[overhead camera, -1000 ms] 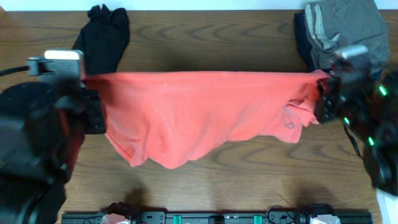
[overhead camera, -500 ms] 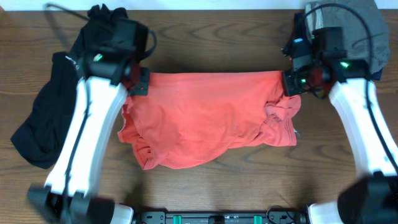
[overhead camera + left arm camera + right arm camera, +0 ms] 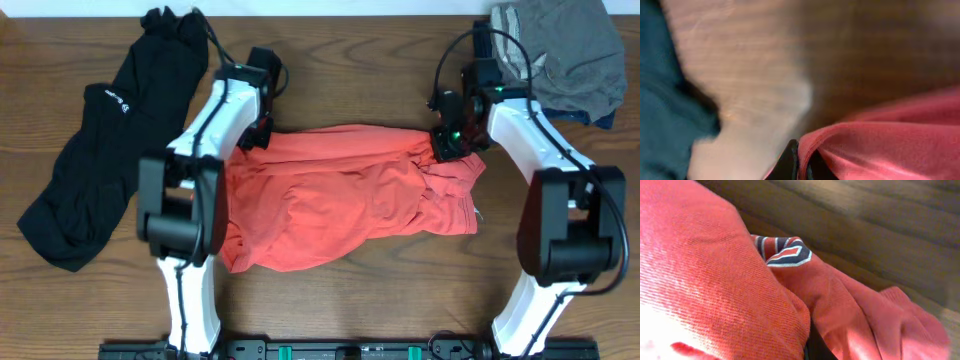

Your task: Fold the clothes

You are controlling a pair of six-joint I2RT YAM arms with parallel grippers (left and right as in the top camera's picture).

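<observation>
The left gripper (image 3: 256,136) is closed on the upper-left corner of the red shirt (image 3: 340,195). The right gripper (image 3: 446,147) pinches its upper-right corner. The shirt lies crumpled mid-frame on the wooden table (image 3: 350,80), with a black garment (image 3: 110,140) upper left and a grey garment (image 3: 560,45) upper right.

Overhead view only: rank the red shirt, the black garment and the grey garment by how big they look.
1. Crumpled coral-red fabric shirt, centre: clearly biggest.
2. Long black fabric garment, left.
3. Grey fabric garment, top right: clearly smallest, though the frame edge cuts it off.
</observation>
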